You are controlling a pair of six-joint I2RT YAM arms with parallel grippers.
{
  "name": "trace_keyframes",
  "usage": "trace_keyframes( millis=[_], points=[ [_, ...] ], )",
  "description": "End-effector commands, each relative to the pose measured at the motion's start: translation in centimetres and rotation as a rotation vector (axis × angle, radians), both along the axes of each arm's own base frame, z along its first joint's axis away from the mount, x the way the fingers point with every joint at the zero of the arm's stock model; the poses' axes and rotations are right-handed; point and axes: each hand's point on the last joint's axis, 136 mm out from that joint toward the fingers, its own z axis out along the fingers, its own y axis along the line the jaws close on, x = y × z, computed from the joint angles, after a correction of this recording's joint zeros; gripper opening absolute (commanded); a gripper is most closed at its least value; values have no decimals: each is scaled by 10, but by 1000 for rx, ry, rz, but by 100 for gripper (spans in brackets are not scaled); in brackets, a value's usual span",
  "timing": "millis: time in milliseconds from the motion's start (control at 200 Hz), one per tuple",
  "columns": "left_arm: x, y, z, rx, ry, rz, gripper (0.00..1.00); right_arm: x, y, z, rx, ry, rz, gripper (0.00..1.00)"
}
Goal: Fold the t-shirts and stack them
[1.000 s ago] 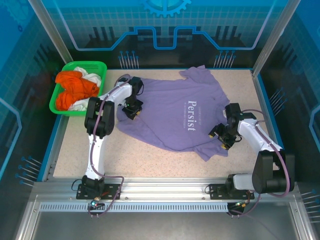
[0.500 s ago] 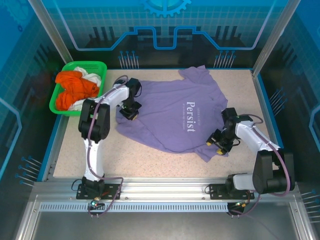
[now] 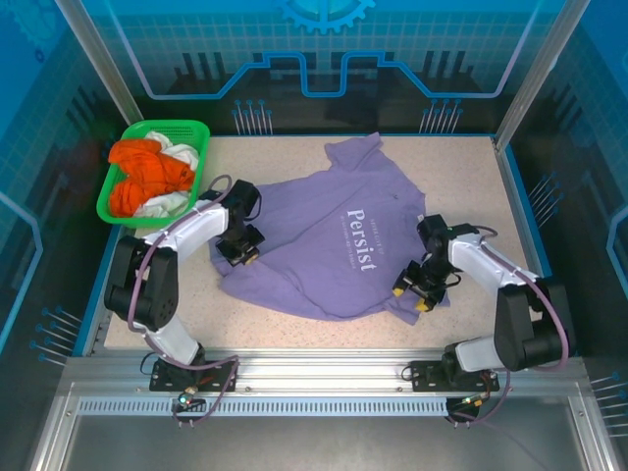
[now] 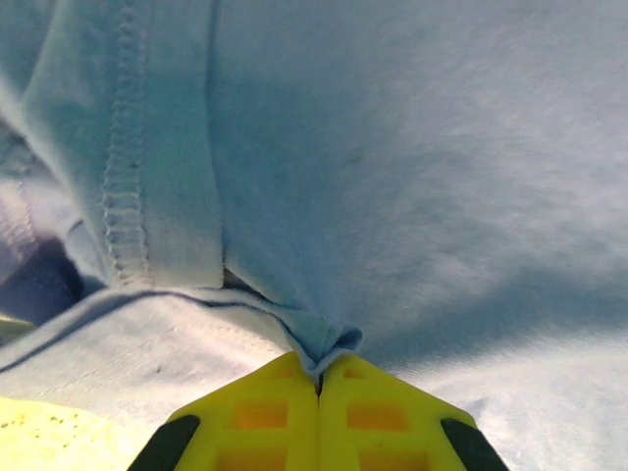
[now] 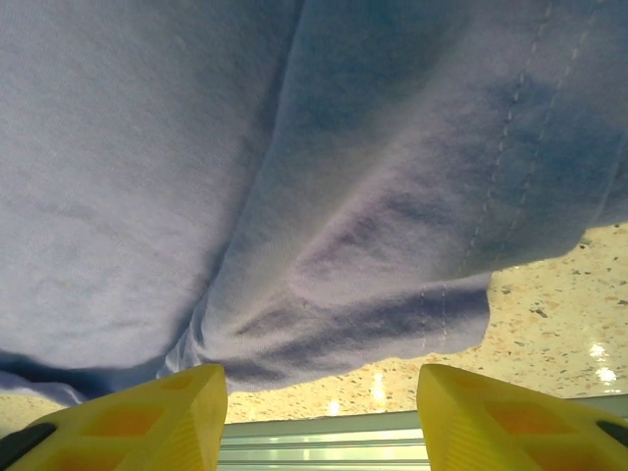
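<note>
Left fingers [image 4: 260, 417] on lavender t-shirt [image 3: 314, 226] edge

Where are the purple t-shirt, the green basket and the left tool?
purple t-shirt [image 3: 304, 226], top view, flat cloth of the body.
green basket [image 3: 182, 126], top view, far rim.
left tool [image 4: 317, 371], left wrist view, seam between its closed fingertips, pinching cloth.

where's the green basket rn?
Top view, far-left corner of the table: the green basket holds an orange shirt and white cloth, and sits left of the purple shirt.
</note>
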Motion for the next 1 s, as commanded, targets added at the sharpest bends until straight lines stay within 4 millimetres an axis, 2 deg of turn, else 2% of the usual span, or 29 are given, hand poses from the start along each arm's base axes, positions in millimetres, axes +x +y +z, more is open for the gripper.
trace_keyframes(
  millis=[0,100,165,255,355,555,690,785,995],
  points=[
    [27,-8,7,-33,-54,-54,5,18,4,12,7,-28,23,57],
    [33,-12,3,-43,-29,-34,8,36,6,20,14,-60,17,58],
    [32,-13,-1,-53,-13,-16,14,45,7,24,14,-84,8,58],
    [24,-14,-8,-65,17,8,26,52,9,25,22,-98,-2,58],
    [14,-14,-15,-75,47,42,30,53,11,21,29,-88,-1,58],
    [5,-14,-19,-90,69,83,30,55,10,18,20,-85,9,58],
    [5,-15,-13,-100,62,96,33,67,10,20,13,-106,16,58],
    [6,-15,-6,-104,51,95,42,86,13,25,11,-143,27,58],
    [1,-10,3,-91,36,112,38,146,20,35,6,-230,24,58]
  ],
)
